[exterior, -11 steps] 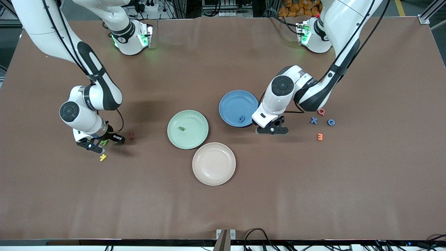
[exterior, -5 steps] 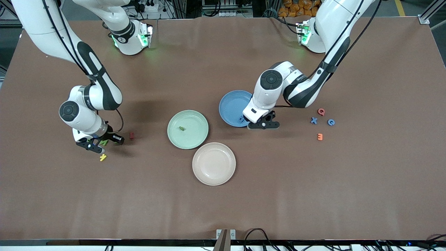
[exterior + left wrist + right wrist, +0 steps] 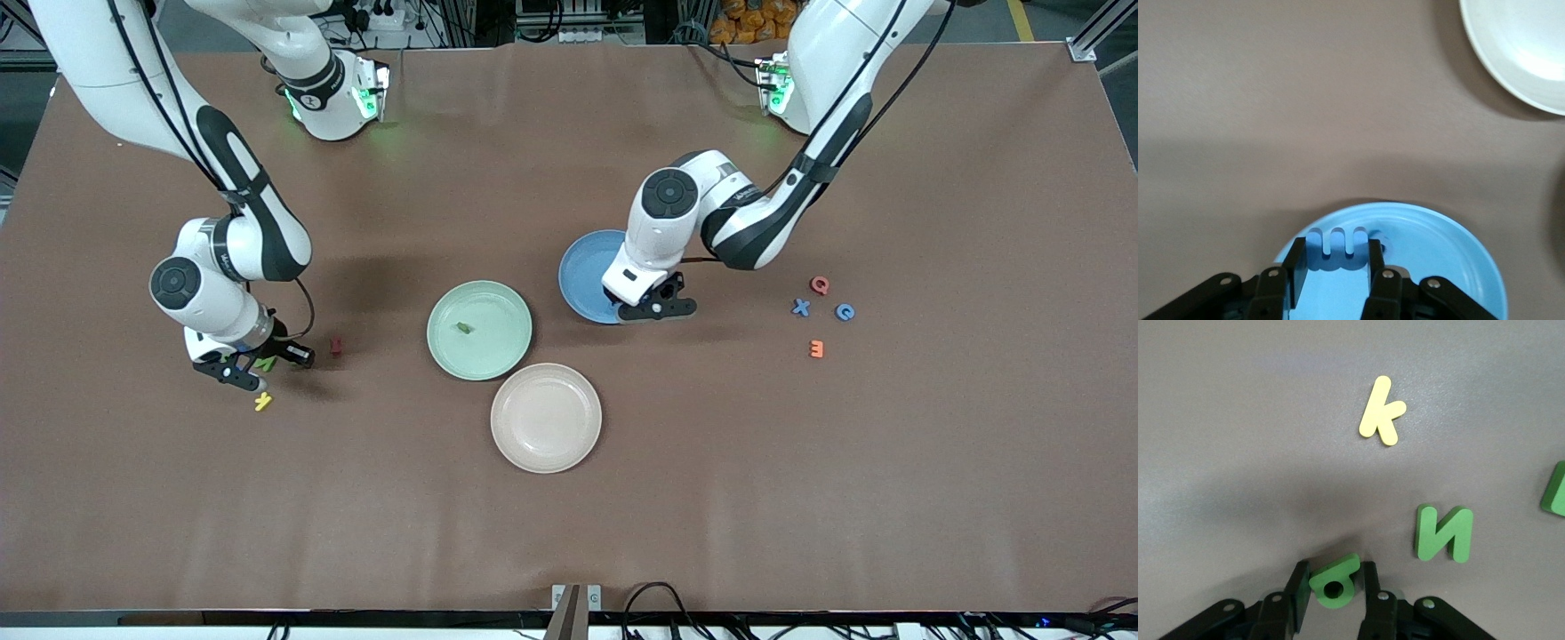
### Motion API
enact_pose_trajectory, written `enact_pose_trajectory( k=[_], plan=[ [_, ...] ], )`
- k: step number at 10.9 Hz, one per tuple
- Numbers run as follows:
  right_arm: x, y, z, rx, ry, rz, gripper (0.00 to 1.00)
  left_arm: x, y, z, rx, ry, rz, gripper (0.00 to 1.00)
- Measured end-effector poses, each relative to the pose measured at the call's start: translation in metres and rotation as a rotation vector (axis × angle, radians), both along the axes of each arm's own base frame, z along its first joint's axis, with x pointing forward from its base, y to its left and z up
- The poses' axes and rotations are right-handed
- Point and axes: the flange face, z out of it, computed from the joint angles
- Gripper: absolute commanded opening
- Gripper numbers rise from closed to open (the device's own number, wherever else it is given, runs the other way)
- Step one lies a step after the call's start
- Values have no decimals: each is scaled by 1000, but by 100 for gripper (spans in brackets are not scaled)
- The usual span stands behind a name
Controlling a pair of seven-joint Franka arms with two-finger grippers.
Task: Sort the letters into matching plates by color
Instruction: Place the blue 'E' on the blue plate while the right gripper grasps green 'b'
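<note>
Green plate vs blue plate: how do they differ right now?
Color: the green plate is pale mint, the blue plate medium blue. Contents: the green plate holds one small green letter; over the blue plate the left gripper grips a blue letter. Position: the green plate lies nearer the front camera and the right arm's end. Both are round, shallow, similar in size.

Open bench (image 3: pixel 800 498) runs along the camera's edge, nearer than the beige plate (image 3: pixel 546 418). The green plate (image 3: pixel 479 330), blue plate (image 3: pixel 589 274) and beige one crowd the middle (narrow gaps between), and the left pincer (image 3: pixel 655 307) hangs over the blue plate's rim.
</note>
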Motion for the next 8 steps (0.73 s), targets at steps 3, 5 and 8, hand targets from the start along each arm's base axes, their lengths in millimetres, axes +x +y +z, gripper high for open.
enact_pose_trajectory(
  k=[3,5,8],
  plan=[
    [0,0,0,0,-1,0,28,-13,-20,-9,-6,17,51,0],
    [0,0,0,0,-1,0,28,-22,-34,-12,-11,24,83,0],
    [0,0,1,0,-1,0,28,-23,-43,-15,-19,31,115,31]
  ],
)
